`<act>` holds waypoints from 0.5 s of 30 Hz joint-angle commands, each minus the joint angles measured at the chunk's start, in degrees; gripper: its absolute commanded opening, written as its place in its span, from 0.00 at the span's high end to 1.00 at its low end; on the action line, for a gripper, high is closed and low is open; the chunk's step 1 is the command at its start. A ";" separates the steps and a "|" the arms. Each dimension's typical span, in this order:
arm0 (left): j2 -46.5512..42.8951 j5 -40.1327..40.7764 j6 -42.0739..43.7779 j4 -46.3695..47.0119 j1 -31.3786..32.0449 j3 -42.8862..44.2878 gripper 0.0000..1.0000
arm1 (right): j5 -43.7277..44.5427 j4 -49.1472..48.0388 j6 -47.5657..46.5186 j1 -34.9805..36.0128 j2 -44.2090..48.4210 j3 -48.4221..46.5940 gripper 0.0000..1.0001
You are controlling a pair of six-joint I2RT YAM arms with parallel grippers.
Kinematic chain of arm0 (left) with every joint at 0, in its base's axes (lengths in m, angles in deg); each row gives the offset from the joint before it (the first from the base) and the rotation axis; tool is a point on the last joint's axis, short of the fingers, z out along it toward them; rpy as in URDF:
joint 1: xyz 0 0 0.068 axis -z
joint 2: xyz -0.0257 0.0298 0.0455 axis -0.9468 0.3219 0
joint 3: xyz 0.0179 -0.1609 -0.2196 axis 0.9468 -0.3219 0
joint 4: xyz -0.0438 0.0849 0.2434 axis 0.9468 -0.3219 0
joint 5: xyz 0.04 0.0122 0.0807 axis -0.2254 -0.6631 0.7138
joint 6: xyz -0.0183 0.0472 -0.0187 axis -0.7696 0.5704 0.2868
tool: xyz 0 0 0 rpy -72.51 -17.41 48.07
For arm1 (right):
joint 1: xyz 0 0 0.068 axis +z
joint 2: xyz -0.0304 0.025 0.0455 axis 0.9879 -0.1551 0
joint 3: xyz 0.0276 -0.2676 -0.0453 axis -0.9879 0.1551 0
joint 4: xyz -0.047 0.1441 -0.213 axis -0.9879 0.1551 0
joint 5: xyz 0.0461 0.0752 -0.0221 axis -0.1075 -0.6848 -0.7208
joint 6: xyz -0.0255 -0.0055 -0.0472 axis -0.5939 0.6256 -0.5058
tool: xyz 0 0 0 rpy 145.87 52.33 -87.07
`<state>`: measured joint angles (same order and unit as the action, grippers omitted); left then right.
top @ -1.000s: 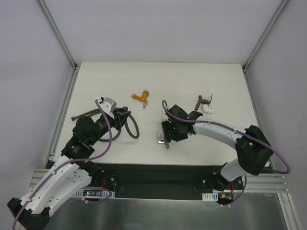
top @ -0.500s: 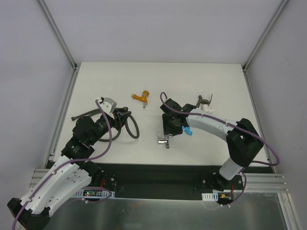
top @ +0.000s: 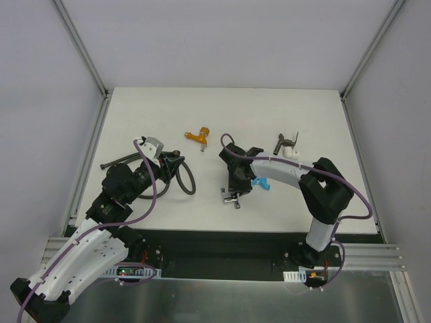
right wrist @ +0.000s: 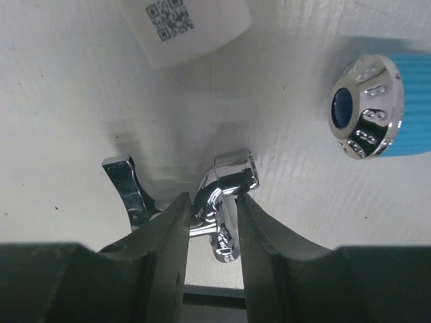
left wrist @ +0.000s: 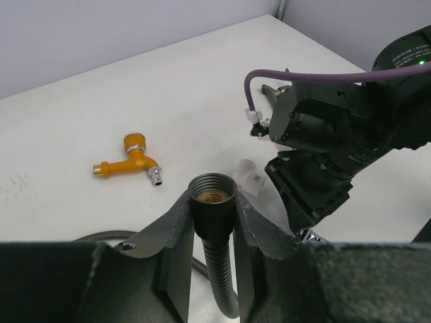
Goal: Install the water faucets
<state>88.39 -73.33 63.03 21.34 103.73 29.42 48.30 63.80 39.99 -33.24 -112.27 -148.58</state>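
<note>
Under my right gripper (right wrist: 214,202): chrome faucet (right wrist: 232,173), lying on the white table (top: 155,108) near its front edge, about midway across.
Right fingers (right wrist: 165,235): drawn in tight on the chrome faucet's body, one each side. Both look to touch it. Its lever sticks out left of them in the wrist view.
Blue faucet (right wrist: 367,108): on the table just beside the chrome one, not touching. From above it pokes out from under my right arm.
QR-tagged white fitting (right wrist: 178,27): just beyond the chrome faucet, apart from it.
Left gripper (left wrist: 213,205): over the left half of the table, pointing toward my right gripper.
Left fingers (left wrist: 172,235): pinching the hose (left wrist: 221,282) just below its threaded end, open end facing my wrist camera.
Hose, rest of it: loops on the table beside my left arm.
Orange faucet (top: 199,137): on its side, alone, farther back than both grippers and between them.
Dark faucet (top: 285,142): back right, touching or just beside a white elbow (top: 291,153), can't tell which.
</note>
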 commanded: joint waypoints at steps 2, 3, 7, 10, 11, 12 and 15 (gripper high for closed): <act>-0.65 -1.28 -0.53 2.50 -0.43 2.32 1.00 | 1.59 -0.70 4.19 0.33 -2.46 -1.42 0.65; -0.57 -1.28 -0.53 2.58 -0.43 2.32 1.00 | 1.77 -1.31 4.28 0.33 -2.64 -1.07 0.66; -0.57 -1.54 -0.53 2.50 -0.43 2.32 1.00 | 1.78 -1.75 3.75 0.33 -4.22 -1.24 0.68; -0.57 -1.54 -0.53 2.50 -0.43 2.32 1.00 | 2.12 -1.66 3.05 0.68 -5.71 -0.90 0.79; -0.57 -1.54 -0.62 2.50 -0.43 2.32 1.00 | 2.04 -1.66 2.70 1.03 -6.24 -0.98 0.84; -0.48 -1.63 -0.53 2.50 -0.43 2.32 1.00 | 1.86 -1.93 2.00 1.12 -6.42 -0.81 0.90; -0.30 -1.81 -0.45 2.59 -0.43 2.32 1.00 | 0.90 -4.37 1.12 1.47 -4.93 -0.02 0.98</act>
<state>88.39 -73.35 62.90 21.34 103.73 29.42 48.94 62.60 41.74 -32.81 -115.37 -149.89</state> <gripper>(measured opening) 0.236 0.101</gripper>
